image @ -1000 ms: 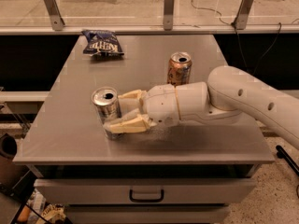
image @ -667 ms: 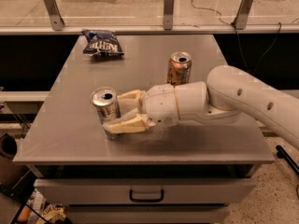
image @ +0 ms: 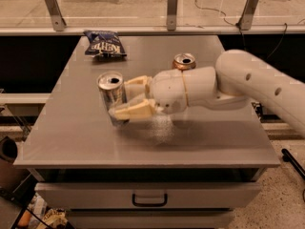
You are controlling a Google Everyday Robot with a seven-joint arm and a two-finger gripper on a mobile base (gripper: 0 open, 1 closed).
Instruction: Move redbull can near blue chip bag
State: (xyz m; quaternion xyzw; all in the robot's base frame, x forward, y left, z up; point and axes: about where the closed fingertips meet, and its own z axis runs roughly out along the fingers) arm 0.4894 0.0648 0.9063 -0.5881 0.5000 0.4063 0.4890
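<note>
Gripper (image: 125,99), in from 3 o'clock, pinching redbull can (image: 112,95) side-on (keeps it upright) for carrying to blue chip bag (image: 106,44) at 12 o'clock.

The hand (image: 121,98), centre left of the frame, grips the redbull can (image: 109,90), and its fingers (image: 133,112) hide the can's right side from us. The arm (image: 267,87) runs off the right edge and covers all but the top of the orange can (image: 184,60). We cannot fully read the lettering on the blue chip bag (image: 105,44).
</note>
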